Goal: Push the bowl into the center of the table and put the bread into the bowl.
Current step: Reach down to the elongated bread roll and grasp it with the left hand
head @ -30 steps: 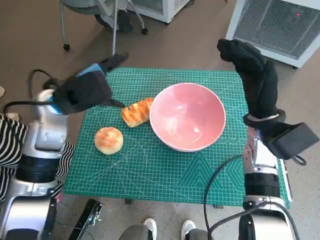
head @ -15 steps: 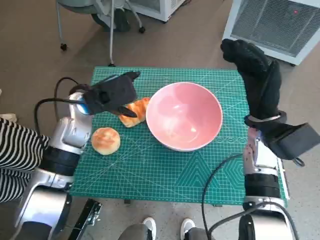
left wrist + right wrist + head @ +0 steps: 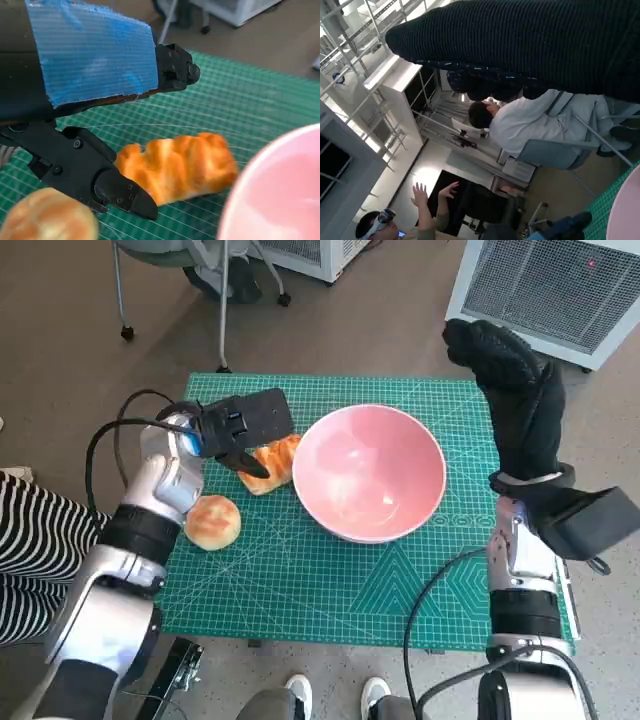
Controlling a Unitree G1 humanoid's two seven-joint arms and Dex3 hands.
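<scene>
Though nothing is yet grasped, the head view lists: bowl (image 3: pixel 369 472), pink, sitting about mid-frame on the green mat (image 3: pixel 330 590); long bread (image 3: pixel 272 462) touching its left rim; a round bun (image 3: pixel 212 521) lower left, apart from both. The left hand (image 3: pixel 240 428) hovers over the long bread's left end, fingers (image 3: pixel 252 462) reaching down beside it, holding nothing that shows. The right hand (image 3: pixel 515 390) stands upright at upper right, off the bowl's rim, empty; whether its fingers are curled or straight cannot be told. By judgement, the bread is light, soft and crushable, with a flaky crust; best taken across its narrow middle with gentle pressure. The bowl looks rigid, smooth and likely to slide on the mat. Left wrist view: the long bread (image 3: pixel 175 167) lies mid-frame, its end just beside the black fingertip (image 3: pixel 125 196) at lower left; contact cannot be told. The fingers are parted, one above the bread at the upper middle, one below. The bowl's rim (image 3: pixel 245 185) fills lower right; the bun (image 3: pixel 47 217) sits lower left. Right wrist view: the glove (image 3: pixel 540 45) spans the top; fingers unreadable; a person sits beyond.
</scene>
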